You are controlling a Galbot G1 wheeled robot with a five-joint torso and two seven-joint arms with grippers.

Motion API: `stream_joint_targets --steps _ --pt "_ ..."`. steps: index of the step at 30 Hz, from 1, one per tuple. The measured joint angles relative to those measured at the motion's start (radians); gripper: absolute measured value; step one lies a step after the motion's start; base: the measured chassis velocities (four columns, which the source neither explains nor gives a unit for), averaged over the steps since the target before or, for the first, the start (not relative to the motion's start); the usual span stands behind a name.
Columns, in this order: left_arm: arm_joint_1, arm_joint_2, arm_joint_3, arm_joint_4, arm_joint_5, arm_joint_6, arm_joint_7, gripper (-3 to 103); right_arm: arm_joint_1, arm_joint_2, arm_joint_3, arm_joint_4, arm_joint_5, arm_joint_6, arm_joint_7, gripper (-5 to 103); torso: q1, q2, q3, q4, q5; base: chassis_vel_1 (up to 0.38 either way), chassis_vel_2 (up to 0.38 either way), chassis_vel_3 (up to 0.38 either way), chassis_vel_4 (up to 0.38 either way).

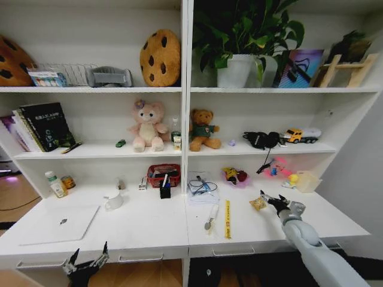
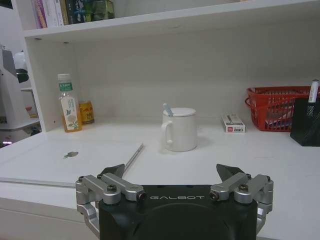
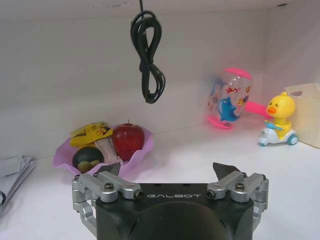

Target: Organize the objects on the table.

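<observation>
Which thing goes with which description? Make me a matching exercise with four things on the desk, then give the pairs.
Things:
1. laptop
2. white mug
3. red basket
4. pink bowl

Descriptions:
A. beside the black pen holder
B. holds a red apple
C. closed, flat at the left end of the desk
D. a spoon handle sticks out

Pairs: 1-C, 2-D, 3-A, 4-B

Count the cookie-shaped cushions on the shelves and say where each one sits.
2. One cookie cushion stands on the top shelf beside the central divider; the other cookie cushion is on that shelf's far left, partly cut off. Others may be hidden.
</observation>
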Motion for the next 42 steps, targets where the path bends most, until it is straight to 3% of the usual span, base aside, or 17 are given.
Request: stream_joint_targets --steps 18,22,23,31,34,39,42 --pt "-0.020 0.014 -0.008 0.030 -0.021 0.012 -0.012 100 0.064 0.036 -0.108 -0.098 -0.036 -0.020 0.020 87 0.000 0.000 0.000 -0.0003 0.0000 0.000 0.000 0.000 0.000" --pt "-0.021 0.019 -0.008 0.029 -0.027 0.018 -0.015 100 0.071 0.041 -0.119 -0.109 -0.035 -0.020 0.022 65 0.000 0.000 0.000 0.0000 0.0000 0.000 0.000 0.000 0.000" --pt "-0.021 0.019 -0.008 0.029 -0.027 0.018 -0.015 100 0.071 0.041 -0.119 -0.109 -0.035 -0.020 0.022 65 0.000 0.000 0.000 0.0000 0.0000 0.000 0.000 0.000 0.000" --pt "-0.020 0.019 -0.012 0.028 -0.031 0.019 -0.017 100 0.061 0.054 -0.114 -0.109 -0.036 -0.016 0.032 33 0.000 0.000 0.000 -0.0001 0.0000 0.000 0.000 0.000 0.000" --pt "-0.020 0.019 -0.012 0.027 -0.031 0.019 -0.018 100 0.060 0.055 -0.111 -0.110 -0.037 -0.014 0.032 27 0.000 0.000 0.000 -0.0001 0.0000 0.000 0.000 0.000 0.000" --pt "-0.019 0.020 -0.011 0.025 -0.028 0.019 -0.019 100 0.071 0.048 -0.106 -0.107 -0.031 0.010 0.018 8 0.000 0.000 0.000 -0.0002 0.0001 0.000 0.000 0.000 0.000" --pt "-0.018 0.020 -0.010 0.025 -0.026 0.019 -0.019 100 0.079 0.045 -0.107 -0.107 -0.031 0.017 0.010 4 0.000 0.000 0.000 -0.0003 0.0000 0.000 0.000 0.000 0.000"
